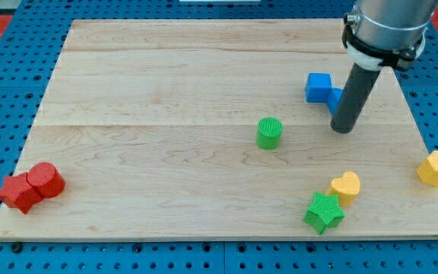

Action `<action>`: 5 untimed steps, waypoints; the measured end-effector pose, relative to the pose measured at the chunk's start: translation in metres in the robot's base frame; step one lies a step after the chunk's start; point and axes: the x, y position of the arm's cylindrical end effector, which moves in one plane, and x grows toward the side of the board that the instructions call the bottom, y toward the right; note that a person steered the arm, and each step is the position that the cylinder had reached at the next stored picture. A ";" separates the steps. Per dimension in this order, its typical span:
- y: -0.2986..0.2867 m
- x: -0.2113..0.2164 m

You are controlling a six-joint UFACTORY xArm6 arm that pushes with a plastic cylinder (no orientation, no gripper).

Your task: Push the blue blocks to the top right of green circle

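Observation:
The green circle (269, 132) stands near the board's middle, a little right of centre. A blue cube (318, 87) sits up and to the right of it. A second blue block (334, 98) touches the cube's lower right and is partly hidden behind my rod, so its shape is unclear. My tip (343, 129) rests on the board just below and right of that second blue block, close to it, and to the right of the green circle.
A green star (324, 212) and a yellow heart (346, 186) sit together at the lower right. A yellow hexagon (436, 167) lies by the right edge. A red star (19, 192) and a red cylinder (46, 180) sit at the lower left corner.

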 end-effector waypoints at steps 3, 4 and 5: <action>-0.003 -0.006; -0.003 -0.006; -0.003 0.004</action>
